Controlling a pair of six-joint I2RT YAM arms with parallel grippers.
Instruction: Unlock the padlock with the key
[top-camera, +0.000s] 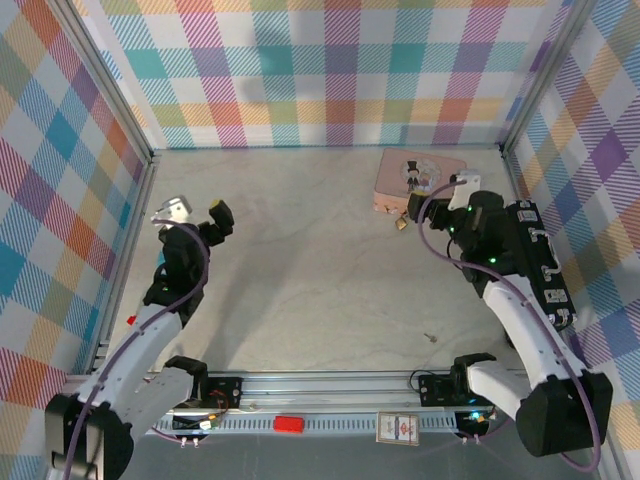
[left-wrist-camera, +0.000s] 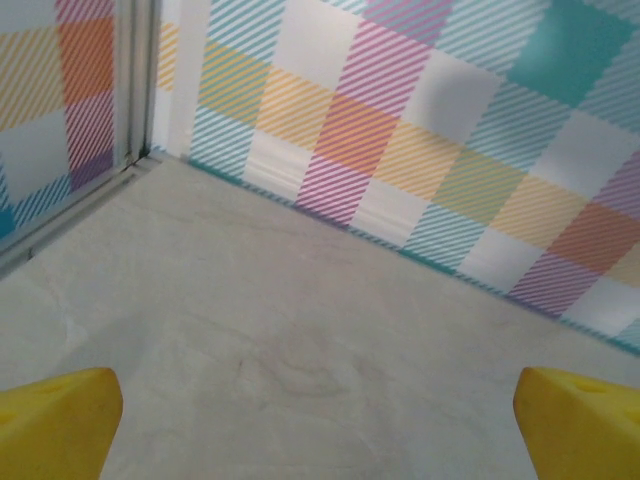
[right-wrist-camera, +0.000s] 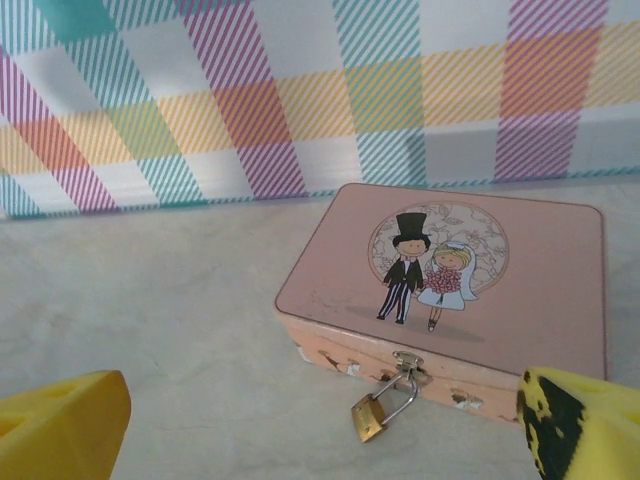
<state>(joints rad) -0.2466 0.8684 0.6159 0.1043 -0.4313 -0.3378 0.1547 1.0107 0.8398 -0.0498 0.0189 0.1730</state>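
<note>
Barely resolves key (top-camera: 430, 337) overhead; shows padlock (right-wrist-camera: 370, 415) hanging off pink tin (right-wrist-camera: 450, 280) clearly past right gripper (right-wrist-camera: 320, 425), spread wide like left gripper (left-wrist-camera: 320, 420).

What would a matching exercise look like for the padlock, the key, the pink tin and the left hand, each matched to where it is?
Things:
1. padlock
2. key
3. pink tin
4. left hand

Places:
A. lying alone on the table, right of centre
B. open, over bare table on the left
C. hooked through the clasp
D. far right corner, lid closed

Pairs: 1-C, 2-A, 3-D, 4-B
</note>
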